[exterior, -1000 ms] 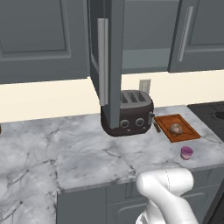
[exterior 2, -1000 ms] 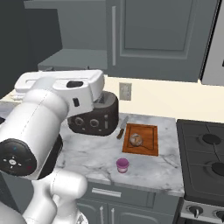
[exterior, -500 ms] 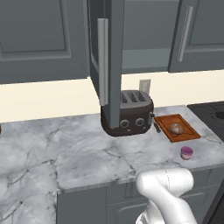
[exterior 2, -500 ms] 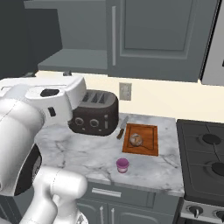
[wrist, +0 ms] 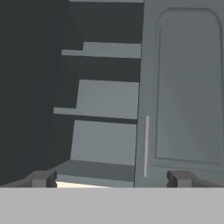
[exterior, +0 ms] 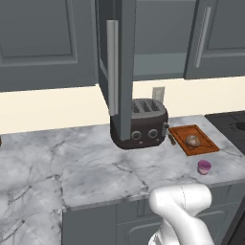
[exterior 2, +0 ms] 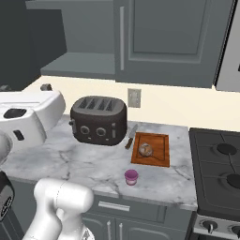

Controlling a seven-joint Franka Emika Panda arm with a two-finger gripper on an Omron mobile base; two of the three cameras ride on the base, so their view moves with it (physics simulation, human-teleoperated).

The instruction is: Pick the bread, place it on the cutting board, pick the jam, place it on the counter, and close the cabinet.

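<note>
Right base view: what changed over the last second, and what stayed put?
The arm's white upper link swung left, uncovering the toaster. Bread stays on the cutting board, jam on the counter, cabinet door open, gripper open and empty.

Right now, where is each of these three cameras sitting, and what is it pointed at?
Left base view: behind the arm's left side, looking forward and down at the counter, toaster and the open cabinet door; the white arm rises at lower right.
Right base view: behind its right side, same counter; arm at lower left.
Hand view: on the hand, facing the cabinet's shelves; the open gripper tips show at the bottom.
Both base views share the cutting board carrying the bread, and the jam.
</note>
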